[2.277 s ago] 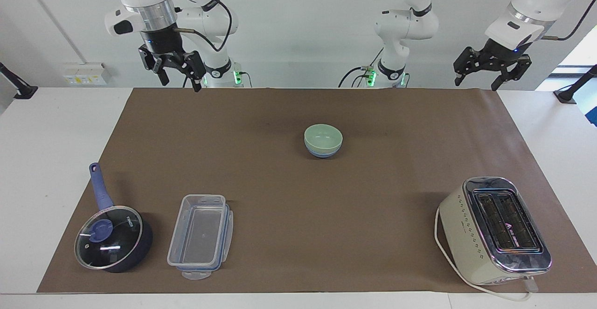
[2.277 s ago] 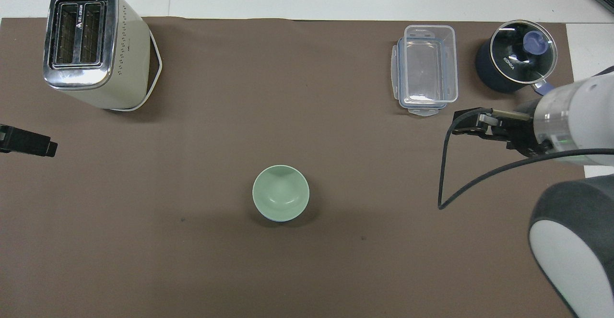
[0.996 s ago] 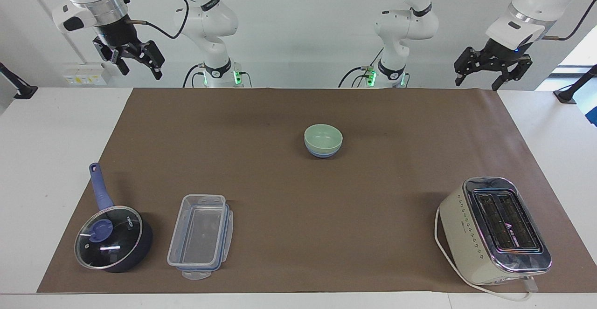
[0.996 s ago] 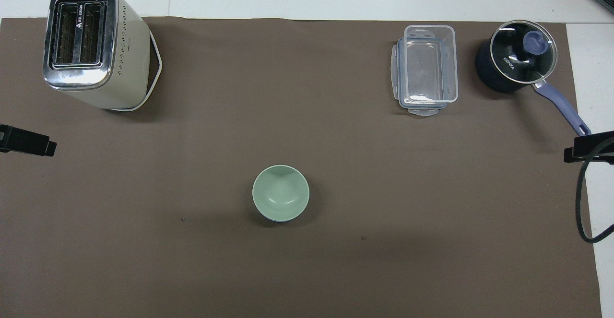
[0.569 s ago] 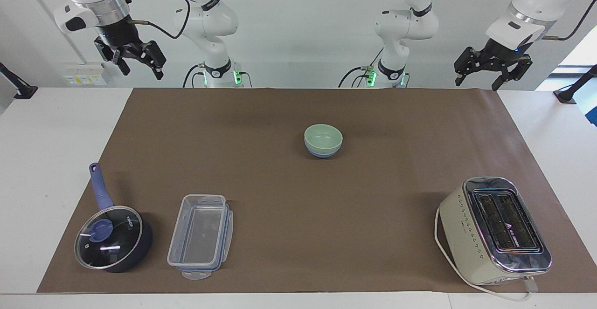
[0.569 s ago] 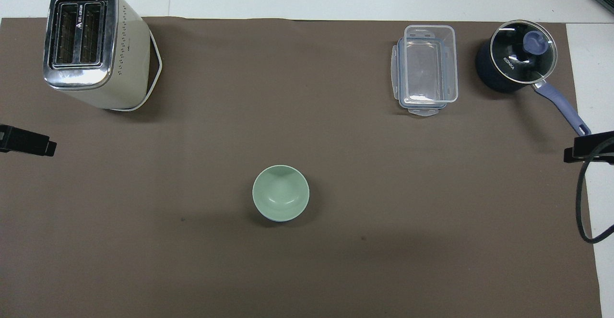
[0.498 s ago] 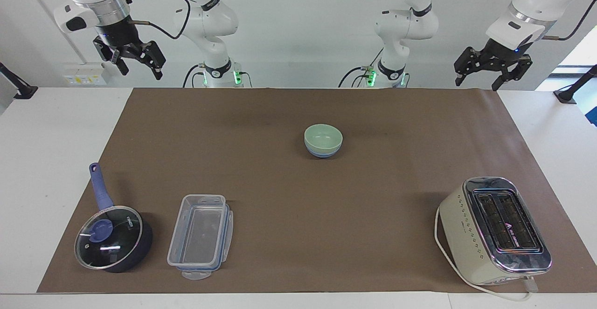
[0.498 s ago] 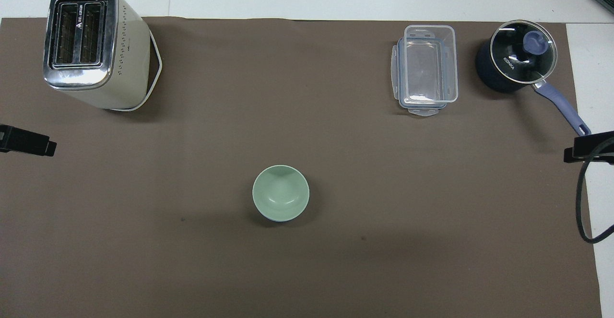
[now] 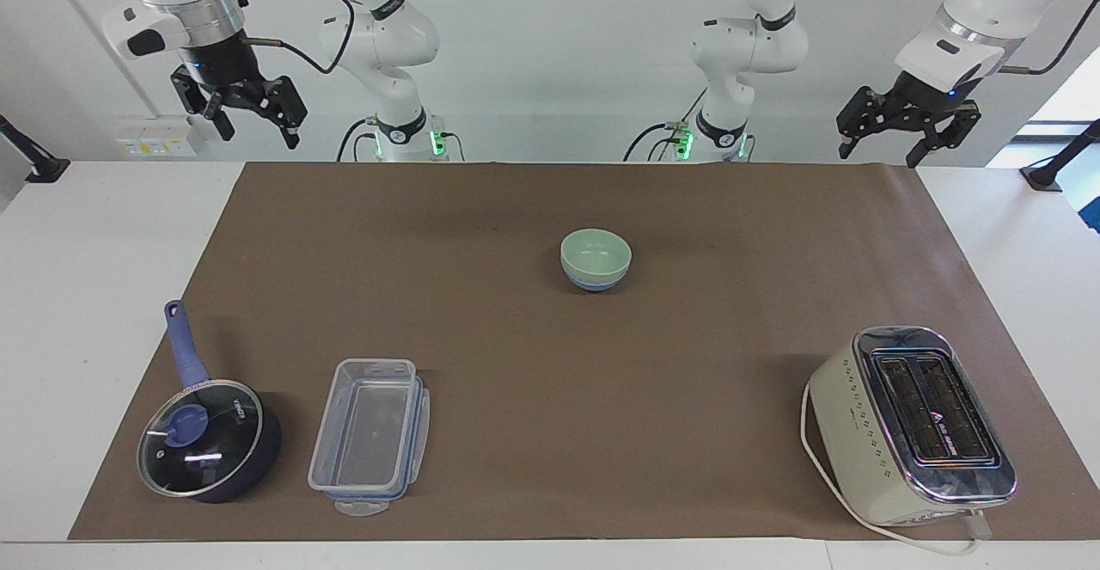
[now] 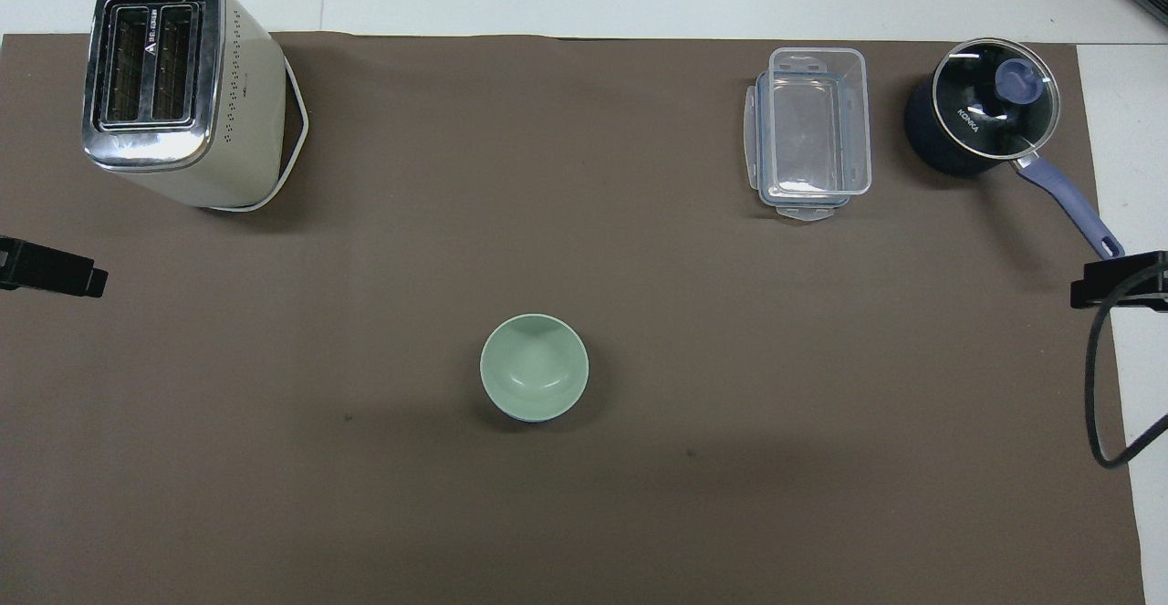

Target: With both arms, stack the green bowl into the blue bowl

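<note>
So the green bowl (image 9: 595,254) already sits nested in the blue bowl (image 9: 593,280), mid-table, on the half nearer my bases. Looks done to me, though only a sliver of blue shows. My left pincer (image 9: 902,133) hangs spread wide and empty above the mat's corner at its own end; my right pincer (image 9: 244,116) does the same at its end. The stack sits roughly between them, maybe a touch closer to the left one.
</note>
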### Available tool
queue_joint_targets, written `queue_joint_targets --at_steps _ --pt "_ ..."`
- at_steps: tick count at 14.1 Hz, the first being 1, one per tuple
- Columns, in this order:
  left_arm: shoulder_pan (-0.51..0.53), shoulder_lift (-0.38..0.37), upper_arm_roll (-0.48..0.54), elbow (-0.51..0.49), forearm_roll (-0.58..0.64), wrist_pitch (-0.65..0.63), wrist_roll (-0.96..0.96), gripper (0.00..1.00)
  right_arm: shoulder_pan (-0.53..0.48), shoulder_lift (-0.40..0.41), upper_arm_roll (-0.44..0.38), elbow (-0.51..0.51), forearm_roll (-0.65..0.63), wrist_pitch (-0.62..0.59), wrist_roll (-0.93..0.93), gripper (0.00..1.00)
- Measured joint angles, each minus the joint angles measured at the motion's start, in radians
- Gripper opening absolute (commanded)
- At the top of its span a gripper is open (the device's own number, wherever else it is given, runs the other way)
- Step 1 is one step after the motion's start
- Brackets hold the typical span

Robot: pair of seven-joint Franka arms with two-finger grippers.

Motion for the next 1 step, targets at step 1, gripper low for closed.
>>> queue_joint_targets --at_steps 1 --pt "0.000 0.000 0.000 0.000 0.000 0.000 0.000 1.00 0.000 0.000 0.000 0.000 0.001 -0.001 0.000 1.00"
